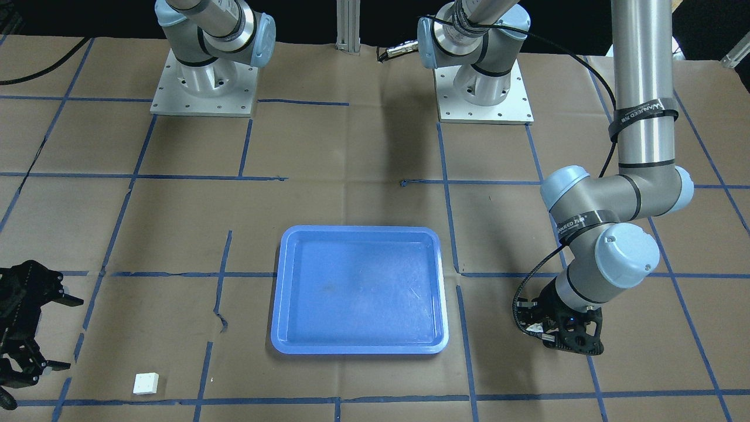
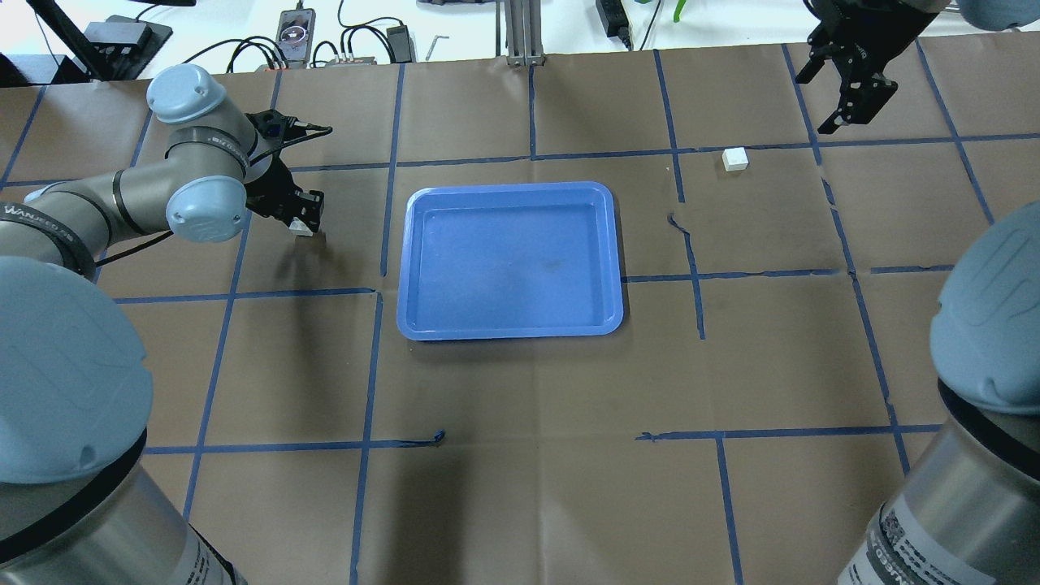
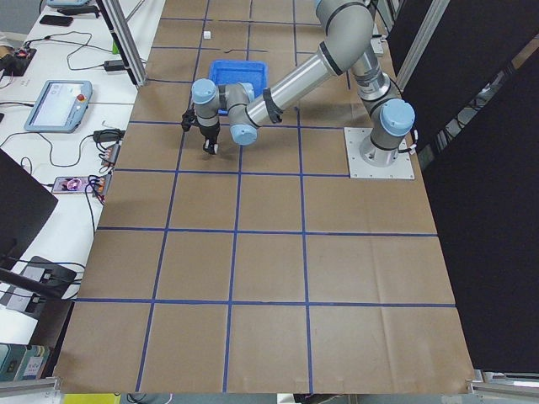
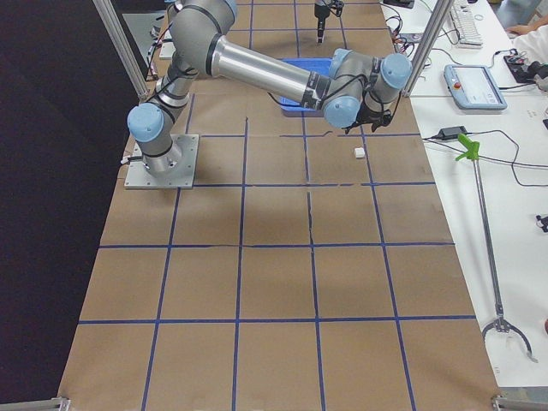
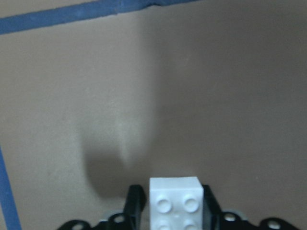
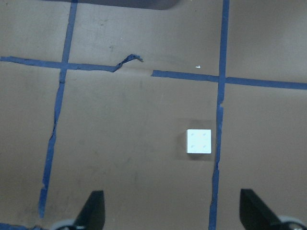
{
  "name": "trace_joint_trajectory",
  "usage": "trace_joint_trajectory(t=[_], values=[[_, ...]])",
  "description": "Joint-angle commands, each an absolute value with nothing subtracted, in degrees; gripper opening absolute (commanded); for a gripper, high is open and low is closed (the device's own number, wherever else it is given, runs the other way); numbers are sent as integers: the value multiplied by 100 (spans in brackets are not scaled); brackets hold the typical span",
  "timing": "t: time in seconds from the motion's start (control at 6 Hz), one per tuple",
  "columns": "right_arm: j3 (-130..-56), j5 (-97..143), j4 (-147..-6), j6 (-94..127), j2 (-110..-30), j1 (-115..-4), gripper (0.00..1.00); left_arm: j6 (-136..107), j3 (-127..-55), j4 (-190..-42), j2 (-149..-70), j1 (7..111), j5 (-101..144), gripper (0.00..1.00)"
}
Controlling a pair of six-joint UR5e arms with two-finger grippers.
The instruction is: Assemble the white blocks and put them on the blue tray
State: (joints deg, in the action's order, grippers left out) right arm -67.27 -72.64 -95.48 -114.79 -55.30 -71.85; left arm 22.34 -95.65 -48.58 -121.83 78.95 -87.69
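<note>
One white block (image 5: 175,203) sits between the fingers of my left gripper (image 2: 302,221), which is shut on it low over the paper, left of the blue tray (image 2: 510,325). This gripper also shows in the front view (image 1: 536,331). I cannot tell whether the block touches the table. The other white block (image 2: 735,158) lies studs up on the paper, far right of the tray, also in the front view (image 1: 145,383) and the right wrist view (image 6: 198,141). My right gripper (image 2: 815,104) is open and empty, raised above and just beyond that block. The tray (image 1: 358,349) holds nothing.
Brown paper with blue tape grid lines covers the table (image 2: 520,455). The two arm bases (image 1: 204,82) stand on plates at the robot's side. Cables and devices (image 2: 296,28) lie beyond the far table edge.
</note>
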Motion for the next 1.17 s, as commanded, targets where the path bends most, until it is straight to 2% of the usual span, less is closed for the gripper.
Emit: trace_joint_trajectory(t=[0.0,0.5,1.0], values=[[-6767,-6699,-9974,-11523,-4960,-7058,100,2433,-9650,-4965,-11806,8904,-8798,13],[-6864,-5927,-10650,-11505,-4361,-7058,100,3605,-9694,-5019,-11830,10507,-8859,13],[-6873,-5976,-10697,-11505,-4140,-7058,100,5951,-9721,-4966,-11953,10872,-9070,14]])
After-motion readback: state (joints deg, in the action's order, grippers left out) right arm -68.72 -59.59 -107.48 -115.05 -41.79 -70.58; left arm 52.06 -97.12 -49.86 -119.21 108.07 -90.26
